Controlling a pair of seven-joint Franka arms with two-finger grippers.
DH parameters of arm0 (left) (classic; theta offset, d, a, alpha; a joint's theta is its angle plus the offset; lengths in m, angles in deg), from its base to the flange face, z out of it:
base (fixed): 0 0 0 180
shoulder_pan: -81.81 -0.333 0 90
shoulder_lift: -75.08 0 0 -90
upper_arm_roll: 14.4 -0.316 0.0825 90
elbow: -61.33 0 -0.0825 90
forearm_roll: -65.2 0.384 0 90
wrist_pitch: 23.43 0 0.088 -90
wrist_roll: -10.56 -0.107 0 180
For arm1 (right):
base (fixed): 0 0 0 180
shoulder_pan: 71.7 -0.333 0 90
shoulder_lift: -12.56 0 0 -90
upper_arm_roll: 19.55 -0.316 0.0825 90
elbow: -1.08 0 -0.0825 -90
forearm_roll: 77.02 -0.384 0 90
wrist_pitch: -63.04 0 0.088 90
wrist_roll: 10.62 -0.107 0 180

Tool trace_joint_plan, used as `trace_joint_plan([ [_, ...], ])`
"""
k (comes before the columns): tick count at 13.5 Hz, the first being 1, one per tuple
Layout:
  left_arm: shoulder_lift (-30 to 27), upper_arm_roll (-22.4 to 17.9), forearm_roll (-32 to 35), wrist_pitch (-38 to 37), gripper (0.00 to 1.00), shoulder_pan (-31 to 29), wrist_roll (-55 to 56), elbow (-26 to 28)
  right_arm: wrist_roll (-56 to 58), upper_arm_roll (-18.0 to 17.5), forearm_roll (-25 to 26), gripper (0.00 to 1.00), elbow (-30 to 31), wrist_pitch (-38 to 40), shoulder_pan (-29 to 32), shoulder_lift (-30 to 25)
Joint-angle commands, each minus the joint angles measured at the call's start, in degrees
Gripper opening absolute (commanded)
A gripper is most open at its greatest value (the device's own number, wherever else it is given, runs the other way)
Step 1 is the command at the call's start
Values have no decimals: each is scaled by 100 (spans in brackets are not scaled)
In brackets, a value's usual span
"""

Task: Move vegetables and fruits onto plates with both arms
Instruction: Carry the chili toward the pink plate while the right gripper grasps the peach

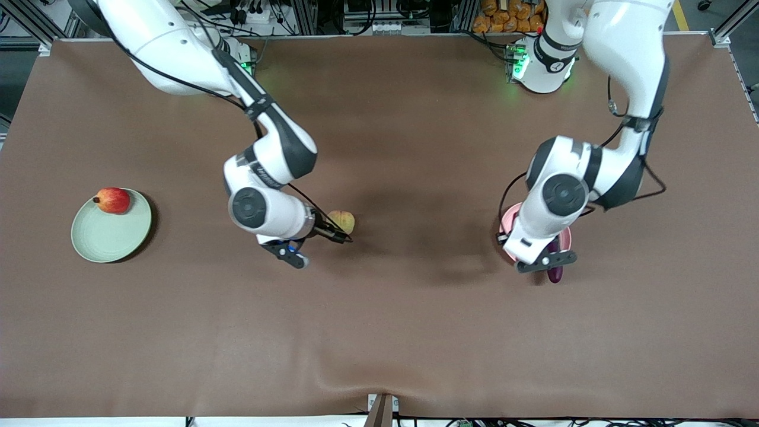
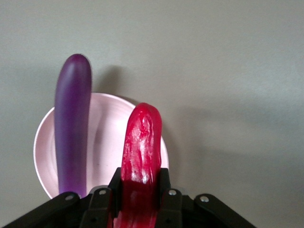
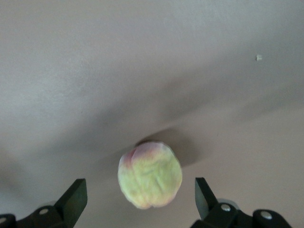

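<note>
My left gripper point(image 2: 141, 178) is shut on the red chili pepper point(image 2: 141, 142) and holds it over the pale pink plate point(image 2: 104, 137). The purple eggplant point(image 2: 71, 123) lies across that plate, one end past the rim point(image 1: 555, 271). In the front view the left arm covers most of the pink plate point(image 1: 508, 224). My right gripper point(image 3: 141, 192) is open, well above the pale yellow-pink peach point(image 3: 150, 175), which rests on the table point(image 1: 342, 221). The red pomegranate point(image 1: 112, 200) sits on the pale green plate point(image 1: 104, 237) toward the right arm's end.
A brown cloth point(image 1: 379, 332) covers the table, with a small ripple at its edge nearest the front camera. The arms' bases with green lights point(image 1: 520, 62) stand along the edge farthest from the front camera.
</note>
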Motion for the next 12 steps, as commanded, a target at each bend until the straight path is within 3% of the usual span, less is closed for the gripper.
trace_joint_plan([
  [1, -348, 36, 60, 915, 0, -14, -60, 959, 37, -199, 414, 100, -175, -328, 22, 247],
  [5, -269, 19, 157, 2234, 0, -180, -7, 1611, -76, -270, 493, 100, 9, -603, -48, 432],
  [8, -251, 19, 192, 2289, 1, -304, -7, 1656, -139, -270, 625, 100, 114, -586, -101, 485],
  [9, -225, 19, 193, 2289, 21, -322, -7, 1638, -147, -270, 678, 100, 184, -595, -128, 520],
  [10, -216, 19, 184, 2289, 74, -331, -16, 1621, -156, -270, 844, 100, 263, -586, -128, 520],
  [11, -225, 19, 184, 2280, 100, -331, -25, 1612, -261, -270, 1002, 100, 386, -595, -119, 520],
  [12, -268, 19, 184, 2254, 100, -340, -33, 1612, -366, -279, 1056, 92, 404, -586, -93, 512],
])
